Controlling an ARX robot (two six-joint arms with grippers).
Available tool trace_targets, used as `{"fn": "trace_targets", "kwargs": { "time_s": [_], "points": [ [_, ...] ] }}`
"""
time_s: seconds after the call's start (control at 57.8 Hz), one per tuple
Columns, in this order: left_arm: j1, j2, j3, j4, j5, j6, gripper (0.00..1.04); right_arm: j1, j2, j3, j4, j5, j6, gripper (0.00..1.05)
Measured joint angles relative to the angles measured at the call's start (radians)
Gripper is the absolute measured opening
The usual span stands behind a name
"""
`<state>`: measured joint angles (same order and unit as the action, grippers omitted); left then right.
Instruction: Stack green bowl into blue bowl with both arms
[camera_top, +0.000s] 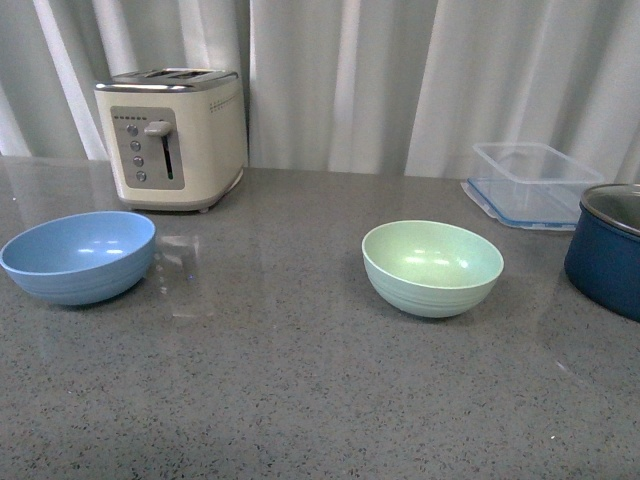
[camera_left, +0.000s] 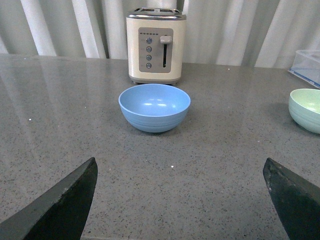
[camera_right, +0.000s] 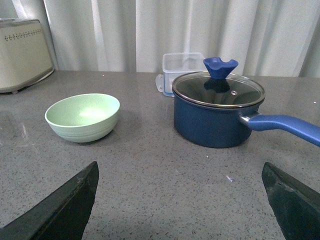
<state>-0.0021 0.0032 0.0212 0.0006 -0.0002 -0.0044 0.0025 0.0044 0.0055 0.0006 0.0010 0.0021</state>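
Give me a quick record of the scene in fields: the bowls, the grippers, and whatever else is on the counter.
green bowl: upright, empty, right of centre
blue bowl: upright, empty, far left, near the toaster
stacked: no, bowls well apart
left gripper: open, empty
right gripper: open, empty
others: lidded navy pot, clear container

The grey countertop (camera_top: 300, 400) is carrying the blue bowl (camera_top: 78, 256), green bowl (camera_top: 432, 267) (well apart), toaster (camera_top: 172, 138), clear container (camera_top: 535, 183) and navy pot (camera_top: 608, 250).

Even, soft overhead lighting; the glossy speckled grey stone tabletop (camera_top: 300, 380) shows pale glare streaks, faint shadows; focus sharp.
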Motion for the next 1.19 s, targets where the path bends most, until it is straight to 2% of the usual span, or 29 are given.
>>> {"fn": "trace_targets", "kwargs": {
  "time_s": [1.195],
  "points": [
    [0.000,0.000,0.000,0.000,0.000,0.000,0.98,0.000,0.000,0.000,0.000,0.000,0.000,0.95]
  ]
}}
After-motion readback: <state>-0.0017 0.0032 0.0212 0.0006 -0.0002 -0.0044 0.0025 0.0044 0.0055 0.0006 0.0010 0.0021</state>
